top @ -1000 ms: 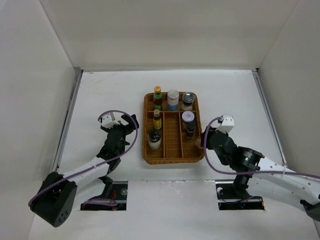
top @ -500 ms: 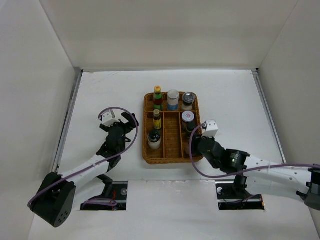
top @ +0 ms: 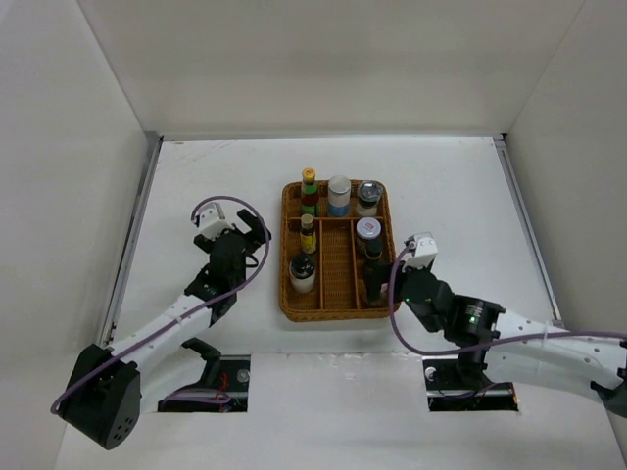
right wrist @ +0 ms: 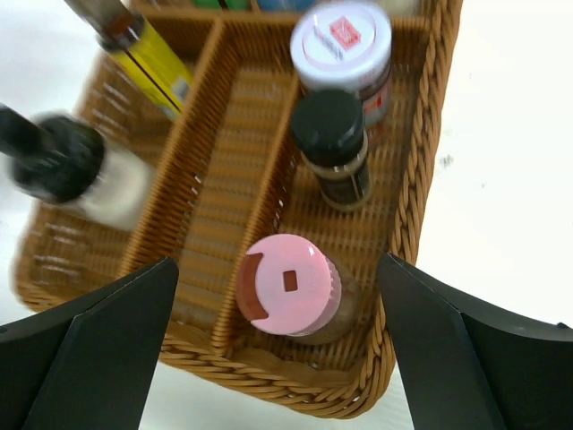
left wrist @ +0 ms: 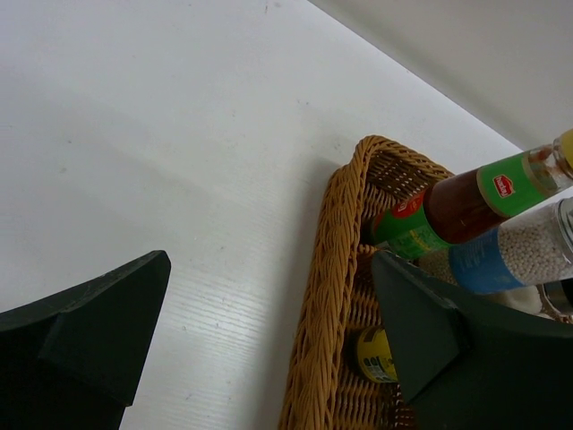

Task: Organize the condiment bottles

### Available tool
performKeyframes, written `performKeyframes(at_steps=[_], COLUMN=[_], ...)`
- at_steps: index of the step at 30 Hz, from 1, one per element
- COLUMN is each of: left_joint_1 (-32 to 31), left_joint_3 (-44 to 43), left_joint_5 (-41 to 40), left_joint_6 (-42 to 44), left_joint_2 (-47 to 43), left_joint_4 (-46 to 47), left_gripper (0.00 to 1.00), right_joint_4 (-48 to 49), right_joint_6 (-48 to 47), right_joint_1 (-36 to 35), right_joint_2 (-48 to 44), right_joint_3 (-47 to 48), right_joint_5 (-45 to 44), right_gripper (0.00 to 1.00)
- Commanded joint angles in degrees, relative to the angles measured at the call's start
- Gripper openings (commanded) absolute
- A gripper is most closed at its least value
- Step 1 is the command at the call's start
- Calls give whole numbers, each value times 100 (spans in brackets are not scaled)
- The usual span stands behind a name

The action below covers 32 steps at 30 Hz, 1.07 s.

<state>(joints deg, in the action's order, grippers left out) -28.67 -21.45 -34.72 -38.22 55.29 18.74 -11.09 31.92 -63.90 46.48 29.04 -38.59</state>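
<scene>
The tray (top: 328, 313) holds every bottle that you can see. In its 12 o'clock row stand a green bottle (top: 310, 189), a blue jar (top: 339, 197) and a silver jar (top: 368, 198). On the 9 o'clock side are a yellow bottle (top: 308, 233) and a squat bottle (top: 303, 273). On the 3 o'clock side are a white-lid jar (top: 368, 229) and a black-lid jar (right wrist: 331, 134). The pink jar (right wrist: 288, 287) stands upright in the 5 o'clock corner.

The right gripper (top: 374, 282) hangs over the pink jar, its fingers spread wide on both sides and touching nothing. The left gripper (top: 253, 233) is at 9 o'clock from the tray, apart from it, also spread and holding nothing.

I judge the bottles to be rigid, light and smooth, so they may slip. The tall ones would tip easily, so take them low on the body, not at the cap. Take the pink jar on its body, under the cap.

The top view hides the pink jar under the right gripper; only the right wrist view shows it. The left wrist view shows the 12 o'clock row from the side, with the labels and the white grains in the blue jar.
</scene>
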Motion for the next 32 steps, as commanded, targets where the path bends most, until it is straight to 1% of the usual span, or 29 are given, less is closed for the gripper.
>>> performKeyframes(at_steps=[1, 3, 5, 8, 12, 15, 17, 19, 21, 24, 25, 26, 27, 28, 30, 32], left_joint_1=[32, 24, -47, -56, -38, -38, -82, -108, -108, -38, -3, 14, 23, 23, 23, 32], left_joint_3=[-429, -649, -816, -1071, -1177, -1212, -1177, -1142, -1089, -1019, -1010, -984, -958, -957, -1106, -1221], left_joint_5=[-123, -18, -26, 53, 79, 97, 97, 114, 141, 150, 158, 158, 158, 158, 167, 167], left_joint_6=[-98, -98, -98, -89, -72, -72, -81, -98, -98, -98, -90, -89, -89, -89, -72, -54], left_joint_2=[16, 131, 193, 272, 158, 149, 263, 421, 492, 536, 518, 492, 474, 492, 632, 737], left_joint_4=[-432, -642, -793, -960, -1074, -1145, -1066, -952, -899, -828, -846, -820, -793, -784, -845, -916], left_gripper=[100, 100, 100, 100, 100, 100, 100, 100, 100, 100, 100, 100, 100, 100, 100, 100], right_joint_4=[212, 352, 730, 1581, 2663, 2928, 2981, 3016, 3095, 3148, 3140, 3113, 3113, 3165, 3341, 3648], right_joint_6=[-247, -265, -335, -283, -81, 234, 524, 884, 991, 965, 930, 878, 825, 816, 807, 798], right_joint_1=[-66, 57, 363, 1179, 2463, 3482, 3984, 4240, 4285, 4171, 4162, 4162, 4162, 4162, 4110, 4065], right_joint_2=[-559, -858, -1009, -966, -334, 543, 1150, 1538, 1767, 1742, 1646, 1541, 1444, 1339, 1276, 1416], right_joint_3=[216, 234, 173, -81, -398, -268, -92, 31, 102, 15, -64, -126, -179, -257, -381, -469], right_joint_5=[-184, -333, -578, -887, -826, -773, -397, 165, 491, 651, 625, 607, 589, 572, 484, 484], right_gripper=[100, 100, 100, 100, 100, 100, 100, 99, 84, 30, 19, 12, 10, 10, 15, 24])
